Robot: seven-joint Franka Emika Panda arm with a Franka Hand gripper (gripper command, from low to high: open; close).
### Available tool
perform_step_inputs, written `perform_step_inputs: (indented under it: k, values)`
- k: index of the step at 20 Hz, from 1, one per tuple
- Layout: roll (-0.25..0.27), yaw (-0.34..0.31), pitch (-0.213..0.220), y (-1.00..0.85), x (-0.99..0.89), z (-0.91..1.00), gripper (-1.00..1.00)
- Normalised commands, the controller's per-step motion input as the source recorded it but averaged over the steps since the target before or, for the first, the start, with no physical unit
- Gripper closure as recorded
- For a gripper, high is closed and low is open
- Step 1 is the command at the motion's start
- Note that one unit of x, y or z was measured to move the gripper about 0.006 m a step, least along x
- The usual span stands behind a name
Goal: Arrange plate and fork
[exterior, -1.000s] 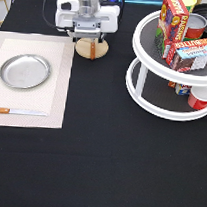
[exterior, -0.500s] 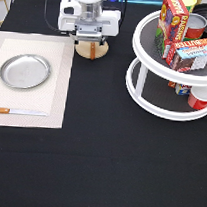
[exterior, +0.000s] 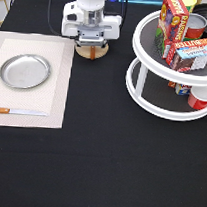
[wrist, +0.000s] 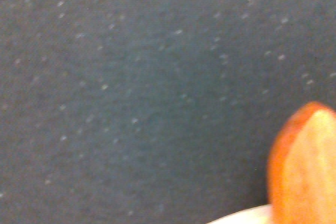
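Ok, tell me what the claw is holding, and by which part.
Nothing: the claw sits low over the wooden coaster. An orange-brown wooden tip shows in the wrist view.

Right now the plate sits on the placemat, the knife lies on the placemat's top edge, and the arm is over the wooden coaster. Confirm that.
One thing is wrong: the knife lies near the placemat's bottom edge in the exterior view, below the plate, not at the top. The rest holds: the plate is on the placemat and the gripper is over the coaster.
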Motion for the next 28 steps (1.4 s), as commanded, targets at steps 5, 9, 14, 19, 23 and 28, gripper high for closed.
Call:
perform_step_inputs:
  k: [5, 9, 14, 19, 23, 28]
  values:
    - [-0.001, 0.000, 0.000, 0.06, -0.03, -0.04, -1.00]
    - [0.000, 0.000, 0.000, 0.00, -0.13, -0.19, -1.00]
    - [0.000, 0.000, 0.000, 0.00, -0.13, -0.19, -1.00]
    - [0.000, 0.000, 0.000, 0.01, -0.10, -0.08, 1.00]
    - [0.000, 0.000, 0.000, 0.00, -0.01, -0.18, 1.00]
    - [0.000, 0.000, 0.000, 0.00, 0.00, -0.10, 1.00]
